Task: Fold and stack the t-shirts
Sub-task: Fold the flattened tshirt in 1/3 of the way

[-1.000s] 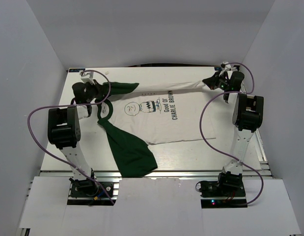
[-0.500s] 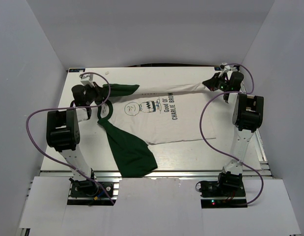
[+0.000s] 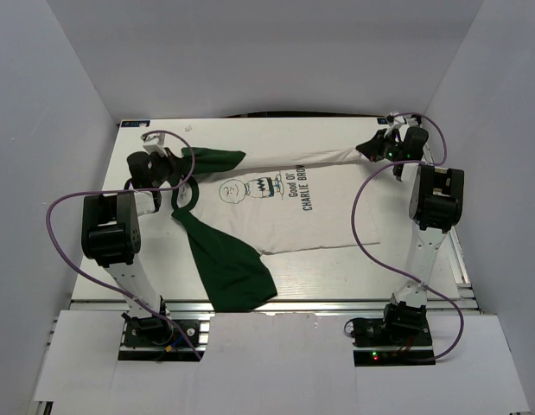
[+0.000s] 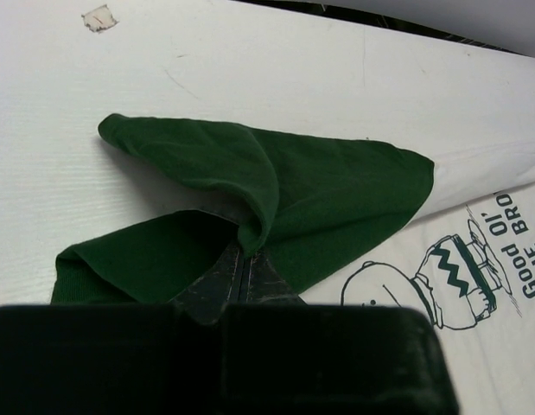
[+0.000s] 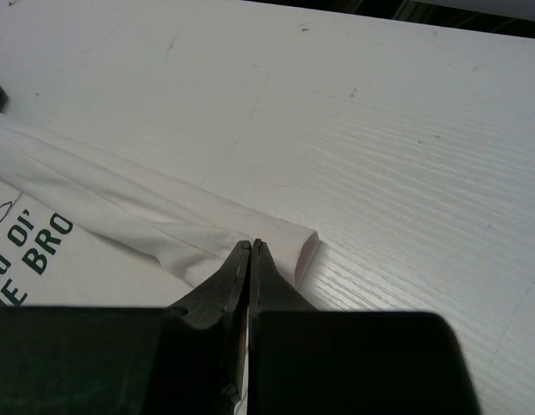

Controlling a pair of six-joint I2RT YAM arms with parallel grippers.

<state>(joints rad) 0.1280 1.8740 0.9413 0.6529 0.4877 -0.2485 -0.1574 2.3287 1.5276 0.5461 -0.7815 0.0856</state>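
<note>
White cloth with dark green sleeves: your t-shirt (image 3: 284, 216) lies spread across the middle of the counter (image 3: 336, 277), collar toward 9 o'clock and hem toward 3 o'clock. Your left pincer (image 3: 182, 161), at about 10 o'clock, is pressed together on the far sleeve (image 3: 213, 159); the wrist view shows green fabric bunched and pinched at its tips. Your right pincer (image 3: 368, 149), at 2 o'clock, is clamped on the far hem corner, with white cloth rolled up against its tips. Between the two, the far edge is drawn into a taut ridge. Compared with a second ago, that ridge has crept toward you — it now hides the last letter of the print (image 3: 289, 186), which read in full before. The near sleeve (image 3: 228, 268) lies flat toward 7 o'clock, unchanged.
</note>
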